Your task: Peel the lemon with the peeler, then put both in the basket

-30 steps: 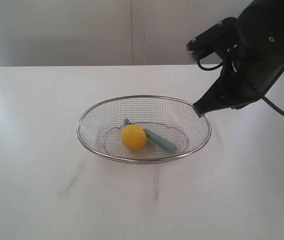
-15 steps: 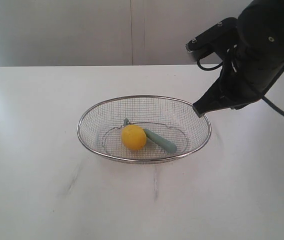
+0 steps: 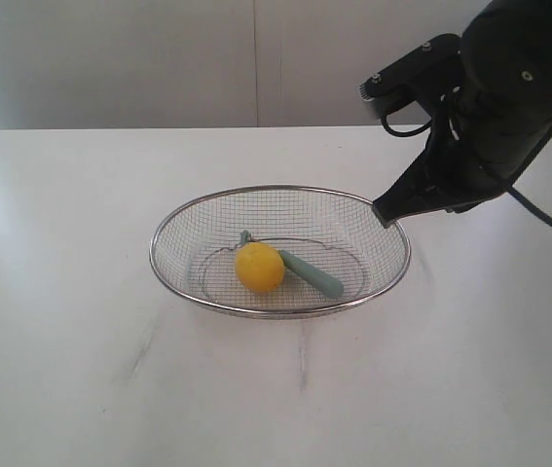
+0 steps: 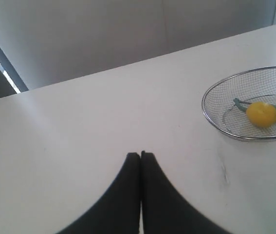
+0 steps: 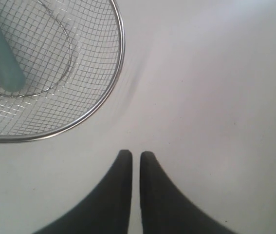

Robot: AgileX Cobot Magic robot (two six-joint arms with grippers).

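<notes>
White tabletop (image 3: 61, 389) with a pale wall behind it, with faint grey streaks toward the near edge. Black and bulky over the far right side: right arm (image 3: 509, 88), angled down toward mid-table.

On to the big piece: silver wire-mesh basket (image 3: 155, 263), wide, shallow and oval, with a thick metal rim, sitting flat at the middle of the tabletop. Two things inside, both down on the mesh floor.

Longer one first: peeler (image 3: 316, 277), pale teal handle lying slantwise, head end tucked behind the fruit, only a teal tip peeking out on the far side. Blade too small to make out.

Then the lemon (image 3: 259, 268), bright yellow and nearly round, left of the handle and right up against it, near the middle of the basket floor. Skin condition hard to judge from here.

Down to the claws. Right gripper (image 3: 383, 214) poised just beside the basket's right rim, outside it, over plain tabletop. Fingers all but together, a thin slit between them, gripping nothing.

Left gripper (image 4: 140, 155) seen only from its own wrist camera, hanging over the tabletop well apart from the basket. Fingers pressed tight together, nothing in them.
</notes>
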